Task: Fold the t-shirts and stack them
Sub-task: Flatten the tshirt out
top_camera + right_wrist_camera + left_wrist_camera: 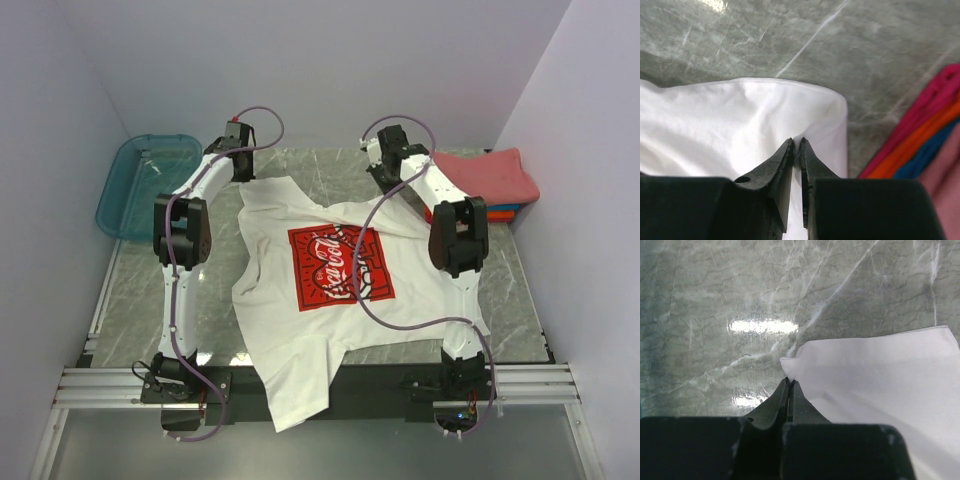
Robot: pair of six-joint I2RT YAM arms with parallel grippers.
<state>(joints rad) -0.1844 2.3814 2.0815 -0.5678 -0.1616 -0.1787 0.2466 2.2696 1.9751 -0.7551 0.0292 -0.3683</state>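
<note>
The white tee (300, 330) with the red Coca-Cola print (338, 265) lies spread on the marble table, and its near part hangs over the front edge. My left gripper (238, 162) is at the tee's far left corner. In the left wrist view the left gripper (789, 381) is shut, with its tips on the corner of the white cloth (875, 375). My right gripper (385, 178) is at the tee's far right edge. In the right wrist view the right gripper (796, 142) is shut on a pinch of the white cloth (740, 120). Folded coral-red, orange and blue tees (490, 180) are stacked at the back right and also show in the right wrist view (920, 145).
A teal plastic bin (145, 185) stands at the back left corner. Grey walls close in the table at the back and on both sides. Purple cables loop from both arms, the right one over the tee. An aluminium rail (340, 385) runs along the front edge.
</note>
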